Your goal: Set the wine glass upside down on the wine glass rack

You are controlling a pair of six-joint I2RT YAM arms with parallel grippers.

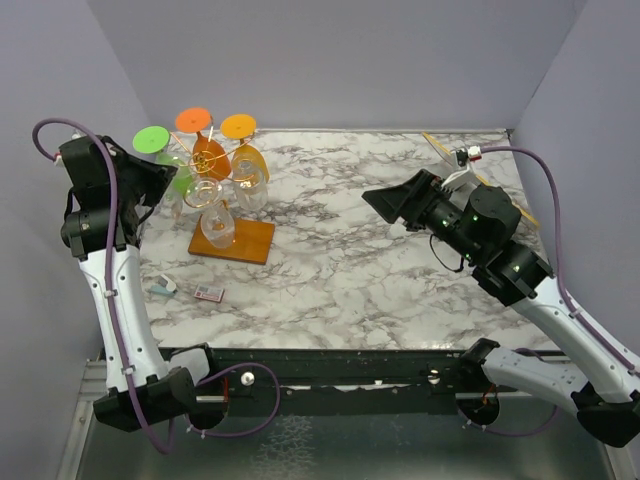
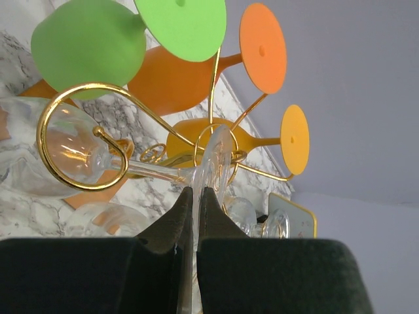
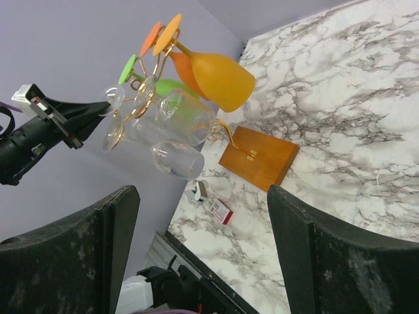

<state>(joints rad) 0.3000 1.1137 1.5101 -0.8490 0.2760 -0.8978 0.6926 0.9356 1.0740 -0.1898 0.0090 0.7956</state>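
Note:
The wine glass rack (image 1: 232, 240) stands at the table's left rear, gold wire on a wooden base; it also shows in the right wrist view (image 3: 258, 157). Green (image 1: 152, 139), orange (image 1: 193, 119) and yellow (image 1: 238, 126) glasses hang on it upside down. My left gripper (image 2: 196, 193) is beside the rack's top (image 1: 168, 180), shut on the foot of a clear wine glass (image 2: 59, 154). Its stem lies in a gold spiral arm (image 2: 78, 140) and its bowl hangs beyond. Another clear glass (image 2: 98, 219) hangs below it. My right gripper (image 3: 201, 190) is open and empty, above the table's right half (image 1: 378, 202).
A small red-and-white box (image 1: 209, 293) and a small teal-and-white item (image 1: 165, 287) lie in front of the rack. A thin yellow-edged object (image 1: 440, 145) lies at the back right. Purple walls close in the left, back and right sides.

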